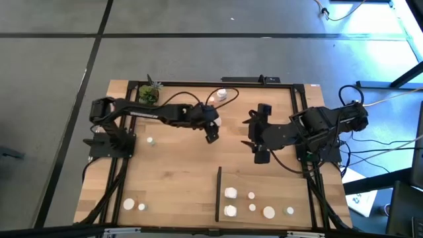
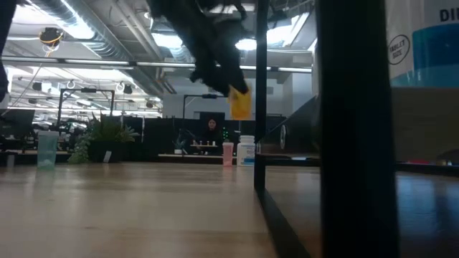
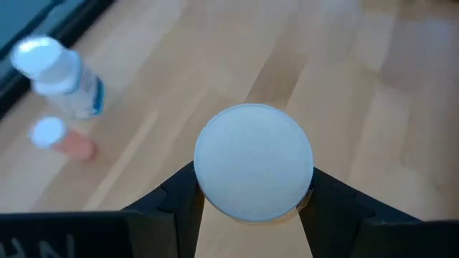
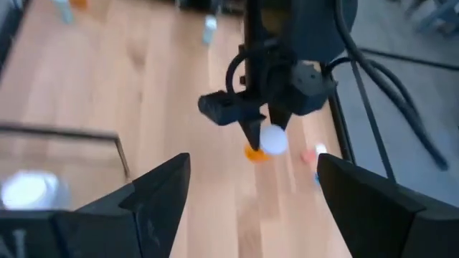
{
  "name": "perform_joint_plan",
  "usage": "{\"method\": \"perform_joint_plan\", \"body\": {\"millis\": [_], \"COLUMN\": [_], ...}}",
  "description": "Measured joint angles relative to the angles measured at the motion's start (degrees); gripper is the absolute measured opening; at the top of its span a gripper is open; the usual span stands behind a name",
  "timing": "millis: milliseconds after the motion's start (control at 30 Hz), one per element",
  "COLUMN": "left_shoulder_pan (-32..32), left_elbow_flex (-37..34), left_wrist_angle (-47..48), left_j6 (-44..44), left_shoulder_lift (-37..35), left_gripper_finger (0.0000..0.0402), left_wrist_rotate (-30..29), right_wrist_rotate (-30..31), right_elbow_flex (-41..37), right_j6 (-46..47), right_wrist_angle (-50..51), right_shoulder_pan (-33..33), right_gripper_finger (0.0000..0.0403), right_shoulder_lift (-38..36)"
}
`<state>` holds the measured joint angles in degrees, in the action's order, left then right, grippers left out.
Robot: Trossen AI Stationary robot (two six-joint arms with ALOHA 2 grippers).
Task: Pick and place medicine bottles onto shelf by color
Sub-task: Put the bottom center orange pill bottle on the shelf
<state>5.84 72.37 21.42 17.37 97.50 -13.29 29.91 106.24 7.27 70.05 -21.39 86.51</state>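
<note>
Six bottles (image 1: 251,204) stand on shelf (image 1: 284,182) at lower right; left gripper (image 3: 251,215) holds white-capped bottle (image 3: 253,170) mid-frame, right gripper (image 4: 247,193) empty, wide open; several remain

Overhead camera looks straight down on the whole surface (image 1: 178,178); a low camera looks level across it into the room. The left wrist camera sits close over a white-capped bottle (image 3: 252,160), which the right wrist camera views from farther off.
</note>
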Motion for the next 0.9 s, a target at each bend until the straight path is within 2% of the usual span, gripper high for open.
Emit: {"method": "perform_joint_plan", "body": {"millis": [167,400,767,900], "left_shoulder_pan": [1.2,0.2,-1.4,-1.8], "left_elbow_flex": [0.0,-0.1,-0.2,0.1], "left_wrist_angle": [-1.8,-5.0,-4.9,-6.2], "left_j6": [0.4,2.0,2.0,2.0], "left_shoulder_lift": [4.5,9.7,12.3,12.7], "left_gripper_finger": [0.0179,0.0179,0.0179,0.0179], "left_wrist_rotate": [0.4,0.6,0.5,-1.6], "right_wrist_rotate": [0.0,0.5,0.5,1.7], "right_elbow_flex": [0.0,-0.3,-0.4,-0.4], "right_j6": [0.1,-0.3,-2.8,-3.0], "right_wrist_angle": [5.3,5.3,3.3,2.7], "right_shoulder_pan": [1.7,4.3,5.1,5.1], "right_gripper_finger": [0.0306,0.0306,0.0306,0.0306], "right_shoulder_lift": [-0.2,-0.2,-0.2,-0.2]}}
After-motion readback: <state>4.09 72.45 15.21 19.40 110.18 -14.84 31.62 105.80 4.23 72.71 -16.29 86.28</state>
